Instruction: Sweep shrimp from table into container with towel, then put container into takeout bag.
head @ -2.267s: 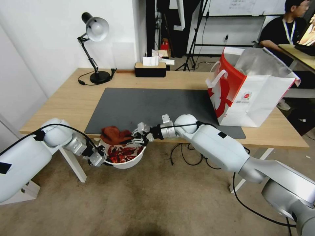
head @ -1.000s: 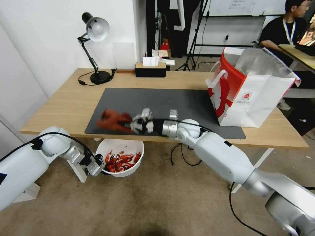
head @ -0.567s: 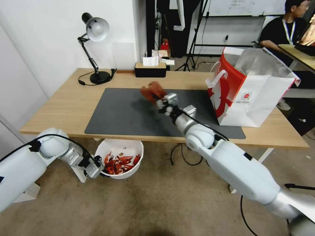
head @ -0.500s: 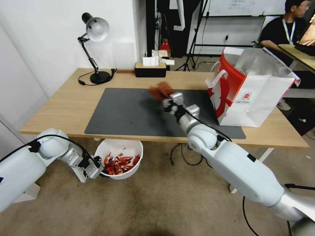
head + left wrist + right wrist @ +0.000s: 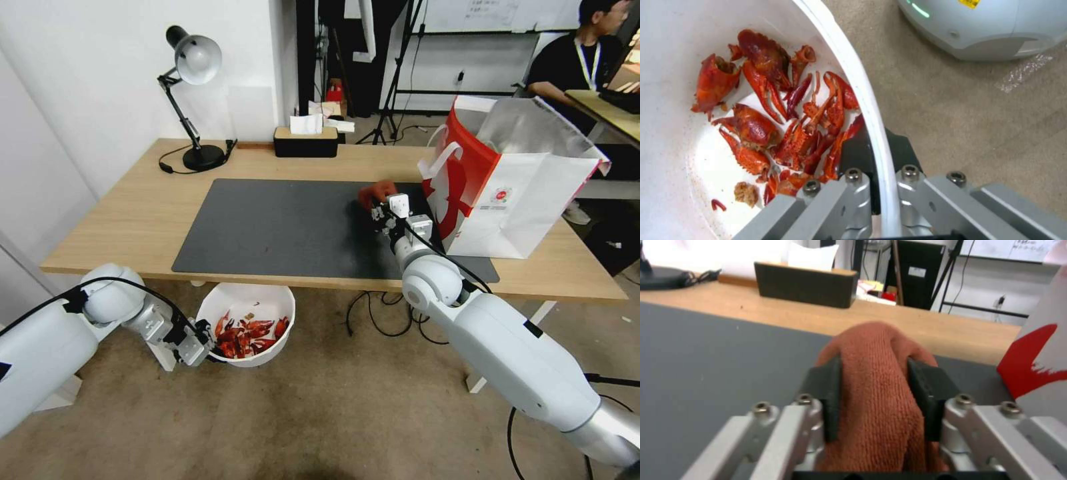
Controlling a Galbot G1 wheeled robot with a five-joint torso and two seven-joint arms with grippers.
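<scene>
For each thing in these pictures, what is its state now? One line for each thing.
shrimp: piled inside the container
container: held below the table edge, rim pinched
left gripper: shut on the container rim
towel: bunched, clamped over the mat
right gripper: shut on the towel
takeout bag: upright, open
table: no shrimp visible

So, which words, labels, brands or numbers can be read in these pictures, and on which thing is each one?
None can be read.
Takeout bag: round red logo with small print under it, too small to read.
Whiteboard in the room behind: faint writing, too blurred.
Yellow sticker on the robot's base: unreadable.
Container, towel: no text.
</scene>
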